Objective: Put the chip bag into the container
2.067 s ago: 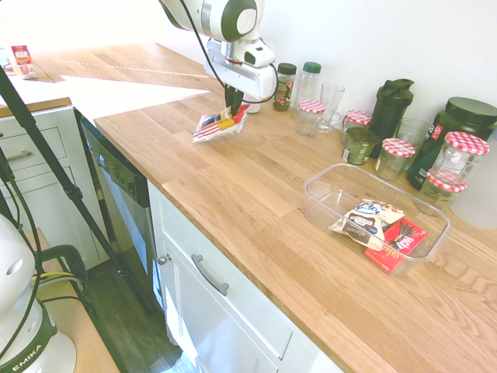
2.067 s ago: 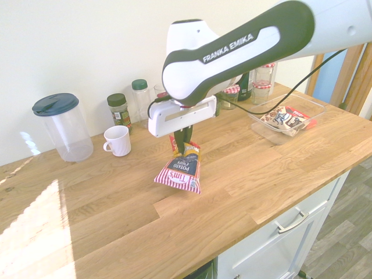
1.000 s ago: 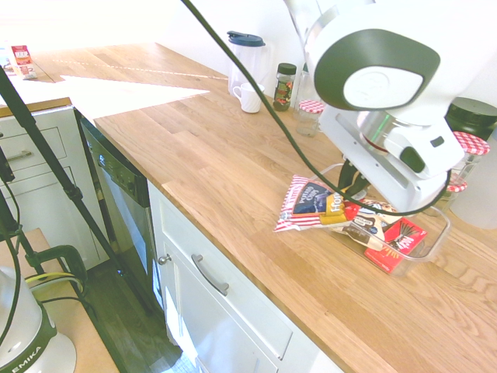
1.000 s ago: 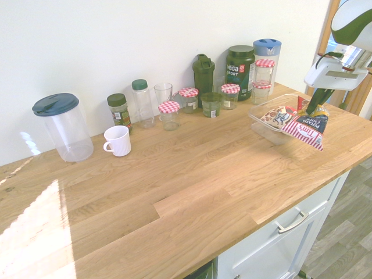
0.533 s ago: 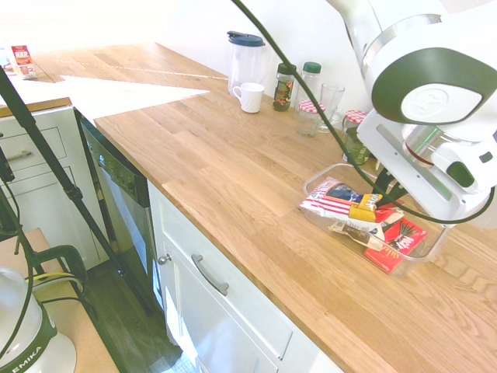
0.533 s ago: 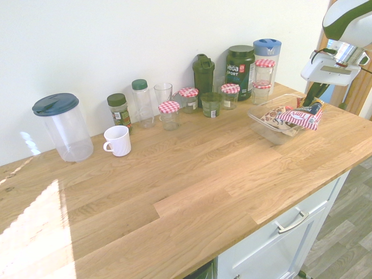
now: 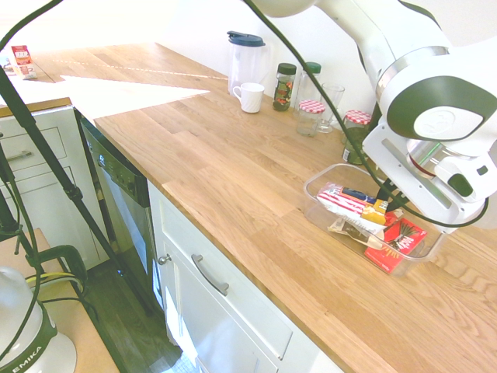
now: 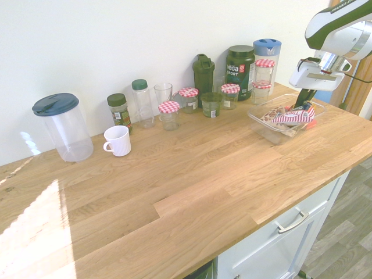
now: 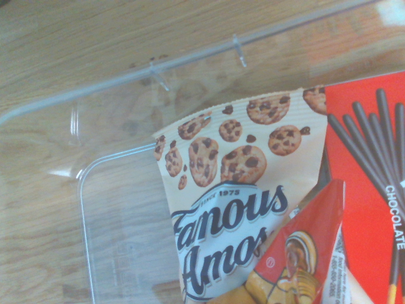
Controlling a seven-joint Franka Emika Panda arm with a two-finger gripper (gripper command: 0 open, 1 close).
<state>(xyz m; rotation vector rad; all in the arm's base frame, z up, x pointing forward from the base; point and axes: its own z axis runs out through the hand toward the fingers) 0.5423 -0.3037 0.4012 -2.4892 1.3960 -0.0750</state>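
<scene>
Hanging nearly flat over the container (image 7: pixel 321 181), the chip bag (image 7: pixel 351 203) is pinched at its yellow-orange end by the gripper (image 7: pixel 386 203), whose jaws are closed tight on that corner. The striped body of the bag stretches away from the fingers toward the container's end wall nearest the open worktop, and it sits at about rim height rather than resting on the floor of the tub. In the second exterior view the bag (image 8: pixel 294 116) shows as a red-and-white band lying across the top of the tub (image 8: pixel 260 123), directly below the gripper (image 8: pixel 304 104).

Under the bag lie a cookie packet (image 9: pixel 221 190) and a flat red box (image 7: pixel 401 240); the wrist view shows the packet overlapping the box (image 9: pixel 367 190), with bare clear floor between the packet and the rounded corner of the tub (image 9: pixel 85 183).

The tub stands well back from the front edge of the wooden counter (image 7: pixel 233 179). Behind it, near the wall, is a row of checked-lid jars (image 7: pixel 397 155) and dark bottles (image 7: pixel 392 105), near the container's far rim. The counter beyond the tub's free end is open wood.
</scene>
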